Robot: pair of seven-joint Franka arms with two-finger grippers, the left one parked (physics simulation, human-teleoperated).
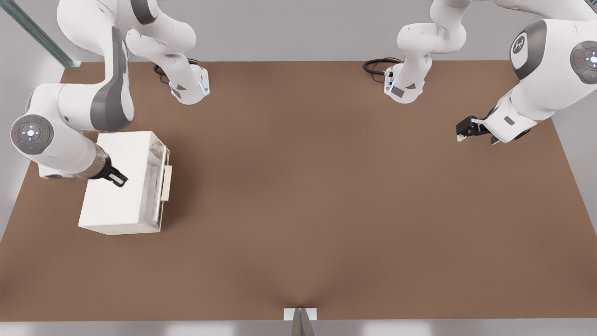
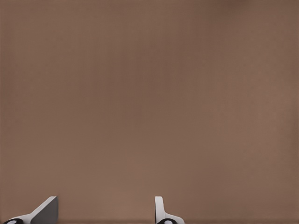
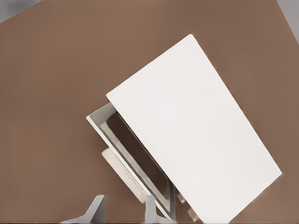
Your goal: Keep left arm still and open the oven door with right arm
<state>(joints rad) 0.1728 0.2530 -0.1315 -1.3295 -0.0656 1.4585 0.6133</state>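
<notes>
Brown bench [image 1: 326, 186] carries a cream-white box oven [image 1: 122, 183] toward the front view's left, its oven door [image 1: 154, 186] with cream bar handle [image 1: 166, 183] facing the front view's right and tilted slightly ajar. Above the oven's top hovers the right arm's [image 1: 60, 135] pincer [image 1: 119, 179], fingers [image 3: 96, 210] spread, holding nothing.

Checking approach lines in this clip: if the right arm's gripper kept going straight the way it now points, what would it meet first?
The gripper hangs open above the oven, pointing down. Straight on, it would probably meet the oven door's outer face or the handle; depth is hard to judge.
</notes>
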